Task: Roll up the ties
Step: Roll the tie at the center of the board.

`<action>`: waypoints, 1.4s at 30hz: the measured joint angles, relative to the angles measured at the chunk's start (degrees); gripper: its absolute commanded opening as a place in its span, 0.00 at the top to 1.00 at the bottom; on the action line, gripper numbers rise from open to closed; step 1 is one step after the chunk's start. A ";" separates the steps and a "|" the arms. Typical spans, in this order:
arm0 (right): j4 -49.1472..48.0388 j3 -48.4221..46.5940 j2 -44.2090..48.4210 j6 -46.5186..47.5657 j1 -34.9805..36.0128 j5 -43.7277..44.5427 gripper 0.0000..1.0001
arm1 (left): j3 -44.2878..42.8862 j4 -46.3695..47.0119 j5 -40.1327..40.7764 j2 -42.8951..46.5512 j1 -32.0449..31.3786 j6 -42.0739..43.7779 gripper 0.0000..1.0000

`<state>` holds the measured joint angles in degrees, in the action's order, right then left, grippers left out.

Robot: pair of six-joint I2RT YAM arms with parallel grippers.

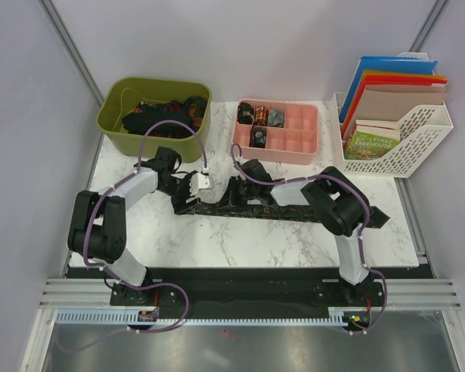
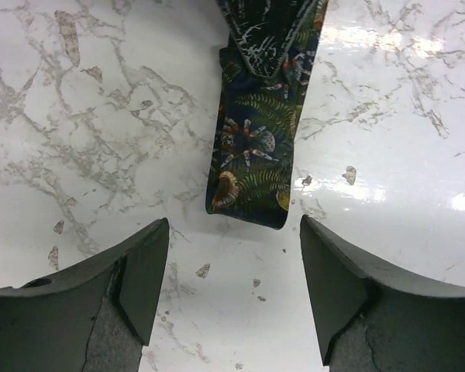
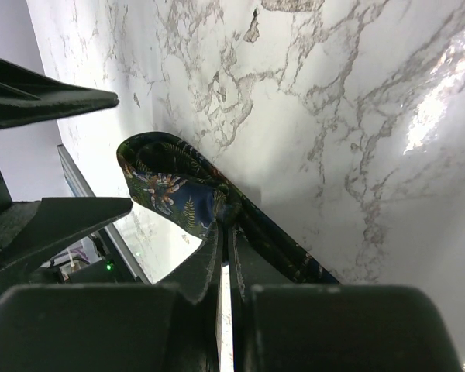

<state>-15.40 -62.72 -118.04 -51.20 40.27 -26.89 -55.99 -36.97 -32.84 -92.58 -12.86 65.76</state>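
- my right jaws are pressed together on the fern-print tie. they pinch it where the cloth doubles back into a small loop just ahead of my tips. i judge that fold to be the seed of the roll, held tight so it can't spring flat.
- my left jaws stand spread and grip nothing. the tie's folded-back loop stands up off the marble worktop just ahead of them, centred in the gap, so a short reach forward would take it.
- the rest of the tie trails behind my right jaws and under that arm, as one long strip, laid out so it can wind evenly.
- beyond both sets of jaws, a pink divided tray holds a few rolled ties in its compartments. i judge this one belongs there too.
- beyond my left jaws, a green bin holds more dark cloth, likely ties waiting.
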 measured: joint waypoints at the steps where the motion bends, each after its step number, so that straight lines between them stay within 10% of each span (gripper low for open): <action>1: 0.00 0.00 0.00 0.00 0.00 0.02 0.94 | 0.00 -0.42 -0.39 -0.09 0.15 0.76 0.25; 12: 0.02 0.00 0.00 0.00 0.00 0.00 0.94 | -0.85 -2.19 -3.89 -2.23 -0.48 7.87 0.50; 17: 0.02 0.00 0.00 0.00 0.00 0.02 0.98 | -0.87 -2.67 -3.82 -2.40 -1.11 9.11 0.37; 42: 0.04 0.00 0.00 -0.02 0.11 0.09 1.00 | -4.42 -3.61 -3.96 -2.51 -6.36 4.35 0.54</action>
<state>-15.35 -62.72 -118.04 -51.22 40.38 -26.81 -60.40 -40.58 -36.80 -95.09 -19.22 70.11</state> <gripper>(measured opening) 0.011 0.461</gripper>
